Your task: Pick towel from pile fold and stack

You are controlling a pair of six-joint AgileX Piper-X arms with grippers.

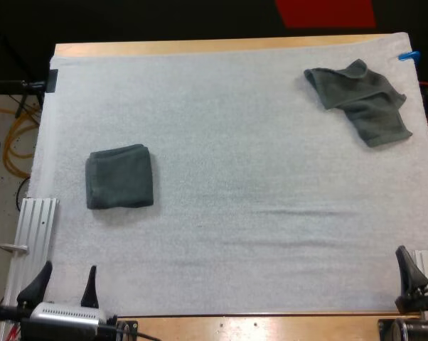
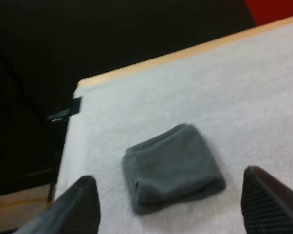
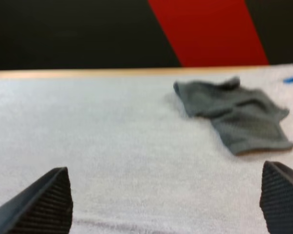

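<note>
Two grippers are at the near edge of the white mat (image 1: 235, 234), one at each corner. The left gripper (image 1: 63, 283) sits at the near left corner, its two black fingers spread wide and pointing toward the far side, with nothing between them. The right gripper (image 3: 165, 169) is at the near right corner, and its wrist view also shows its fingers standing far apart, clear of any cloth.

There are two dark grey-green towels. The folded towel (image 1: 119, 177) lies flat as a neat square on the left part of the mat, ahead of the left gripper and apart from it. The crumpled towel (image 1: 360, 99) lies spread and rumpled near the far right corner, well away from both grippers. The mat covers most of the wooden table (image 1: 200, 47).
</note>
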